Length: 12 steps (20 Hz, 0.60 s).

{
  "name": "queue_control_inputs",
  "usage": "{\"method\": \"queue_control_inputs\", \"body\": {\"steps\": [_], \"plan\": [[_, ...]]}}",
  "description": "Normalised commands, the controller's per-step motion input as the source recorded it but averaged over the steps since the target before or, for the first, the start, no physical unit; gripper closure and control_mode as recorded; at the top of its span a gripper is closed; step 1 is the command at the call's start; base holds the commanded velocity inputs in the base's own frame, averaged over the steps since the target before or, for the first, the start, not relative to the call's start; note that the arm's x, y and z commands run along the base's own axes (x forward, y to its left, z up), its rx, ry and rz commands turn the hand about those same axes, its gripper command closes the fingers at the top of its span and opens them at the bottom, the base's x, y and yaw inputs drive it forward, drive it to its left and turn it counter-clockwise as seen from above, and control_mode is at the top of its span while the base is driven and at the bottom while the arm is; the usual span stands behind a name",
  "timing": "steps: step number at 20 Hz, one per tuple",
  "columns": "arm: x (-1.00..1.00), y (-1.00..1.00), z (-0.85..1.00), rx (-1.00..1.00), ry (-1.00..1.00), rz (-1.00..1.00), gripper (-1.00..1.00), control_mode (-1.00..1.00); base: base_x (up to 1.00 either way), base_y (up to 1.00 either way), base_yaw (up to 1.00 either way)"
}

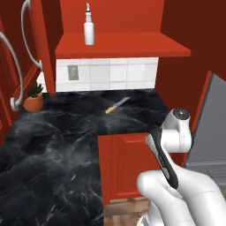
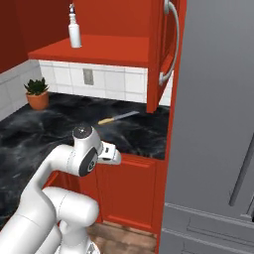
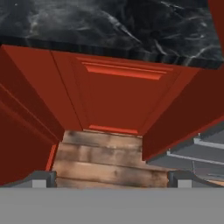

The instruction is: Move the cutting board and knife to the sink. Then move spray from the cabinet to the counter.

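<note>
Hovering with jaws spread wide, the gripper (image 3: 112,178) faces a red base cabinet door (image 3: 118,98).
Knife (image 1: 117,105) lies on the counter (image 1: 53,145) (spray (image 1: 89,26) at 12 o'clock, on the cabinet shelf (image 1: 123,46)).

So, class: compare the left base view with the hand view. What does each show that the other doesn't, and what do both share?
Left base view alone: the spray standing upright on the red cabinet shelf, the knife lying on the counter, a potted plant at the back left, and white wall tiles.

Hand view alone: the gripper, open with nothing between its tips.

Both: the black marble counter, the red base cabinet door under its edge, and the wooden floor.
</note>
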Motion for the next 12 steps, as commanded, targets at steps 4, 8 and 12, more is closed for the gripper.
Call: {"method": "queue_control_inputs", "body": {"steps": [4, 8, 12], "plan": [[0.0, 0.0, 0.0, 0.0, 0.0, 0.0, -1.0, 1.0, 0.66, 0.22, 0.0], [0.0, 0.0, 0.0, 0.0, 0.0, 0.0, -1.0, 1.0, 0.69, 0.23, 0.0], [0.0, 0.0, 0.0, 0.0, 0.0, 0.0, -1.0, 1.0, 0.69, 0.16, 0.0]]}}
